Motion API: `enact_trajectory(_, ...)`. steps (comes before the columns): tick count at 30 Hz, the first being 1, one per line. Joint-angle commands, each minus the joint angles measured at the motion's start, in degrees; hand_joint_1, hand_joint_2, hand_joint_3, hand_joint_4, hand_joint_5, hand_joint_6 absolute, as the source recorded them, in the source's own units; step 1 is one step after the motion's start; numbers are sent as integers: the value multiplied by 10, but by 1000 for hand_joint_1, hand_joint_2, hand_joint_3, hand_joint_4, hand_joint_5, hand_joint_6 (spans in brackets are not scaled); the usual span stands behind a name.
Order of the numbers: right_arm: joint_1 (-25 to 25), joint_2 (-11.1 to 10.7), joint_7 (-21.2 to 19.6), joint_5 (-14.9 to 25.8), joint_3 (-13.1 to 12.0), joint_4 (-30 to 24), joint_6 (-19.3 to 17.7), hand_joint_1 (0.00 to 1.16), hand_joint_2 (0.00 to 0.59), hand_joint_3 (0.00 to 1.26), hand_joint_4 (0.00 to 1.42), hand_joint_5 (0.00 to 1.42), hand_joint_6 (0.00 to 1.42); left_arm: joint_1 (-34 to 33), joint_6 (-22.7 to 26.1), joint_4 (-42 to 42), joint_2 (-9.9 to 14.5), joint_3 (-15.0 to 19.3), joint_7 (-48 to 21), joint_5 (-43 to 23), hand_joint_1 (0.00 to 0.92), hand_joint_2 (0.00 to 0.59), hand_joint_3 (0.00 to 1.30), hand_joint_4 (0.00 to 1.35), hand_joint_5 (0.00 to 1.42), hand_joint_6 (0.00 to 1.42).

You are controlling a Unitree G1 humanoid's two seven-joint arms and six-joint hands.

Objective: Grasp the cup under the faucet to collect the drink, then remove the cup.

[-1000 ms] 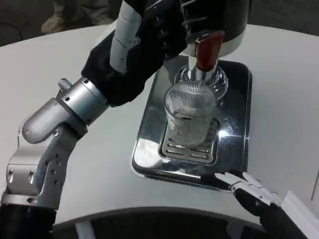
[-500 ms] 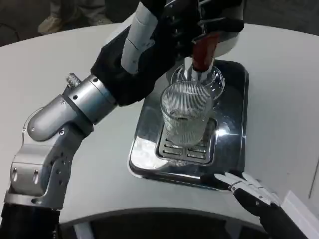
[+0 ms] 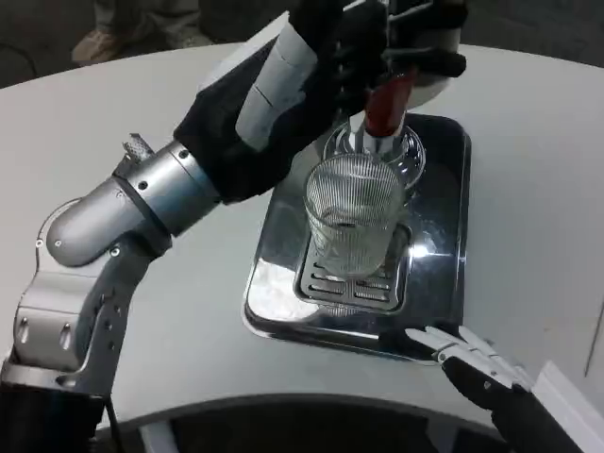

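Ribbed clear glass marks the cup (image 3: pixel 354 215), which stands upright on the slotted grate (image 3: pixel 351 279) of a shiny steel tray (image 3: pixel 444 274) on the white table (image 3: pixel 113 104), directly below the red faucet handle (image 3: pixel 387 104) and its metal spout (image 3: pixel 357 140). No dark liquid shows near the cup's bottom. Beyond the cup, at the tray's far end, the left hand (image 3: pixel 396 38) reaches over the top of the faucet, its black fingers (image 3: pixel 439 64) curled at the handle's upper end; whether they actually grip it cannot be told, since the sleeve and the dispenser's white body (image 3: pixel 429 87) crowd that spot. The silver left forearm (image 3: pixel 142 203) angles in from the near left of the tray. On the tray's near side, just off its front right corner, the right hand (image 3: pixel 472 359) hovers above the table with white fingers stretched out and apart, holding nothing, well clear of the cup.
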Motion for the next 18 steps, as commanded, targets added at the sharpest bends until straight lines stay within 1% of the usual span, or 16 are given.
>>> enact_trajectory(1, 11, 4, -8, 3, 2, 0, -10, 630, 510, 193, 116, 38, 2, 0, -14, -10, 13, -17, -26, 16, 0, 13, 159, 122, 238, 130)
enact_trajectory(5, 11, 4, -8, 3, 3, 0, -11, 630, 510, 193, 116, 38, 2, -5, -18, -7, 22, -20, -35, 22, 0, 16, 168, 123, 230, 126)
enact_trajectory(18, 14, 4, -12, 4, 5, -3, -12, 630, 510, 193, 121, 39, 2, -13, -45, -9, 64, -39, -55, 60, 0, 20, 188, 134, 227, 110)
